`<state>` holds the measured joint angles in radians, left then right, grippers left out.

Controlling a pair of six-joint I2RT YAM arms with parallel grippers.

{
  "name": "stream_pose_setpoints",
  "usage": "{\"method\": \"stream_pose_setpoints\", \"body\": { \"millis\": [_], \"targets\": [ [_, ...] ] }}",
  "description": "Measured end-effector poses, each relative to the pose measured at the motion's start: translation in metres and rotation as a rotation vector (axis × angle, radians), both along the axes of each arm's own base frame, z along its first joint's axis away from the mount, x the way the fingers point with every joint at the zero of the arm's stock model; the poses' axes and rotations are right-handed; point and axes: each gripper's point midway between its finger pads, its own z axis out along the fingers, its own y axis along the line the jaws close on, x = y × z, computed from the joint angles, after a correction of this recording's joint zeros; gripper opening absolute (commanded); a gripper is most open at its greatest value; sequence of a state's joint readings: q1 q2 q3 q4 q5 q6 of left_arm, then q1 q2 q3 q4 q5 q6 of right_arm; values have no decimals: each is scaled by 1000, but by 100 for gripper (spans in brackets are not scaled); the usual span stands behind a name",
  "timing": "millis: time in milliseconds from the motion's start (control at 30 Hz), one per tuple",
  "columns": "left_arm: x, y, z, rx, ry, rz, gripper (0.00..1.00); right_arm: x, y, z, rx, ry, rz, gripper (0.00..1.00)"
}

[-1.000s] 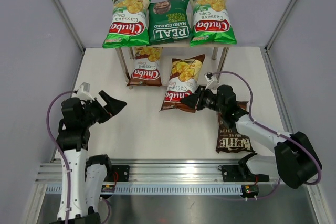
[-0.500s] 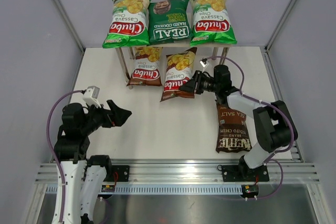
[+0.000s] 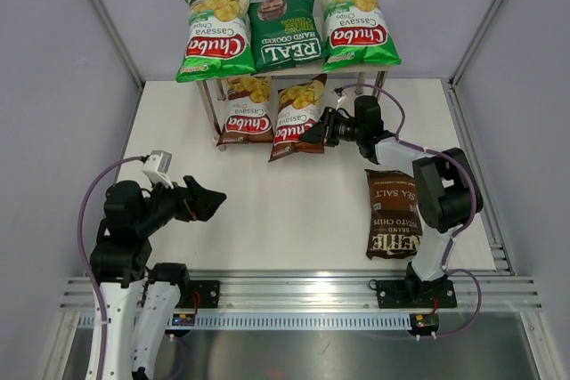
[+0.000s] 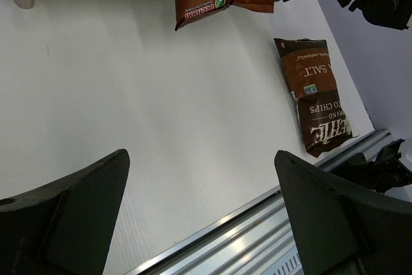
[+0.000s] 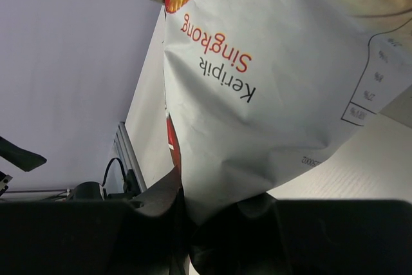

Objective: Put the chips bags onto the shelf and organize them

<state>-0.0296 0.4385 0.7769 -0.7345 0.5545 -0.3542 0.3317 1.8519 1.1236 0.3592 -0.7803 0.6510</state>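
The shelf [image 3: 367,72] stands at the back; its top board holds a light-green Chuba bag [image 3: 214,36], the dark-green REAL bag [image 3: 285,31] and a second light-green Chuba bag [image 3: 358,27]. One brown Chuba bag [image 3: 247,113] lies on the lower tier. My right gripper [image 3: 322,129] is shut on the edge of the second brown Chuba bag [image 3: 297,119], partly pushed under the top board; the right wrist view shows its white back [image 5: 270,88] pinched between the jaws. The dark-brown Kettle bag [image 3: 395,212] lies flat on the table at right. My left gripper [image 3: 207,201] is open and empty.
A metal rail [image 3: 294,291] runs along the near table edge. Grey walls close in the sides and back. The shelf's metal legs [image 3: 207,113] stand beside the lower bags.
My right gripper carried the second brown Chuba bag back and left, into the lower tier beside the first. My left gripper dropped back toward the near edge and stayed open.
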Motion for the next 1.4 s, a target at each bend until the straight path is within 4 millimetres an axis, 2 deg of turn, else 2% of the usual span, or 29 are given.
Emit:
{"method": "stream_pose_setpoints", "body": {
  "millis": [133, 367, 600, 767, 833, 900, 933, 1200, 1300, 1400],
  "targets": [
    [-2, -1, 1, -1, -9, -5, 99, 0, 1, 2, 23, 2, -4, 25],
    [-2, -1, 2, -1, -13, -6, 99, -15, 1, -2, 116, 62, -9, 24],
    [-5, -2, 2, -1, -25, -14, 99, -12, 3, 5, 132, 51, -12, 26],
    [-7, -4, 2, -2, -29, -25, 99, -2, 2, 8, 68, 37, -15, 36],
    [-8, -5, 1, -3, -28, -29, 99, 4, 2, 9, 38, 26, -24, 49],
    [-8, -5, 1, -2, -26, -32, 99, 8, 1, 8, 11, 18, -38, 55],
    [-8, -5, 1, -3, -26, -33, 99, 9, -1, 6, -4, 19, -46, 64],
    [-9, -6, 1, -3, -26, -39, 99, 17, -13, -20, -119, 79, -169, 66],
    [-9, -6, 0, -3, -26, -39, 99, 19, -19, -25, -158, 103, -239, 70],
    [-9, -6, 1, -3, -26, -40, 99, 20, -27, -25, -199, 124, -315, 71]
  ]
}}
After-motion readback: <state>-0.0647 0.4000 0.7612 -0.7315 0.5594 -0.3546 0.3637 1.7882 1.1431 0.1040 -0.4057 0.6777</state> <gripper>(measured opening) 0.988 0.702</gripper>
